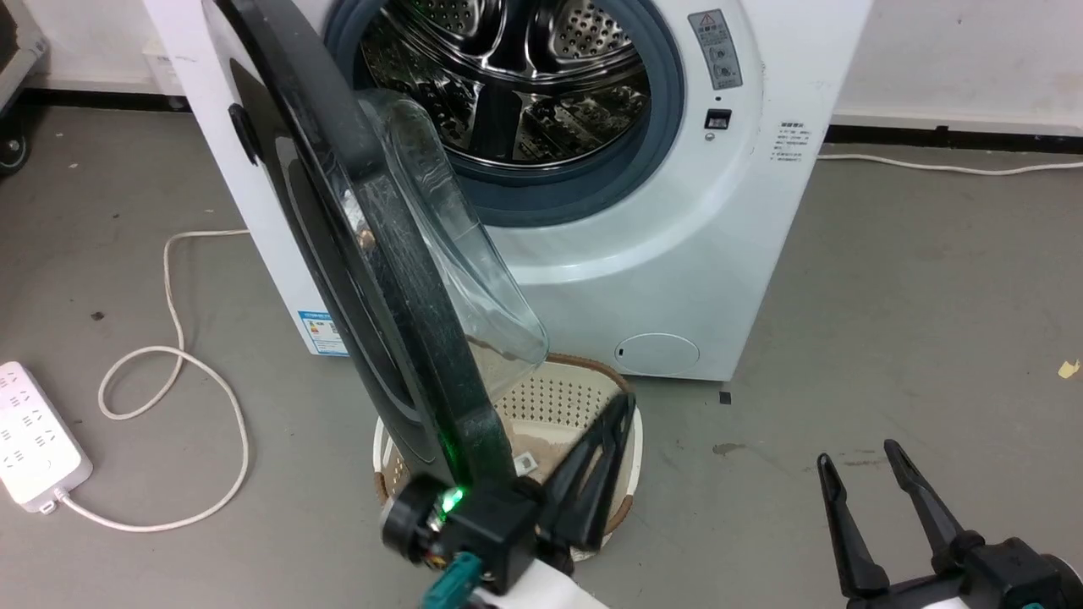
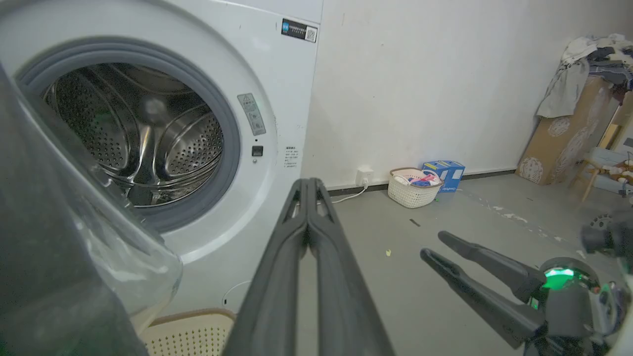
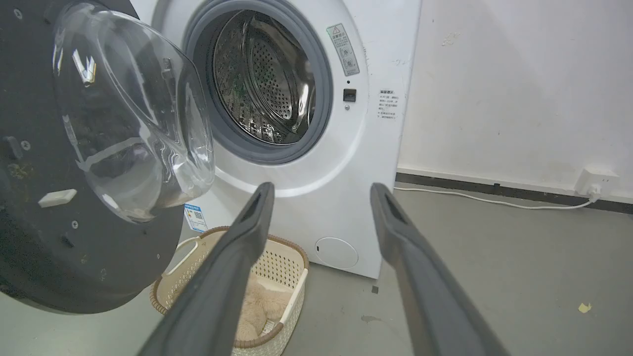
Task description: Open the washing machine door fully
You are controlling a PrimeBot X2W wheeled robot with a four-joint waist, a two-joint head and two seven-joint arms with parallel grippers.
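1 risk: the door [image 1: 406, 279], swung about halfway out at the left of the washer [image 1: 719, 237], may slide off the left gripper [image 1: 624, 408], whose closed, empty jaws only lie beside its lower rim, above a basket [image 1: 558, 391]. Right gripper [image 1: 859, 457] waits, jaws open.

There is one washing machine [image 1: 719, 254], with one round door [image 1: 398, 279] and one small round cover [image 1: 657, 353]. There are two end effectors: the left end effector [image 1: 624, 406] and the right end effector [image 1: 859, 454]. There are two baskets: a cream basket [image 1: 558, 397] and a white basket [image 2: 413, 190]. There is one power strip [image 1: 34, 440] and one wall socket [image 3: 593, 179].
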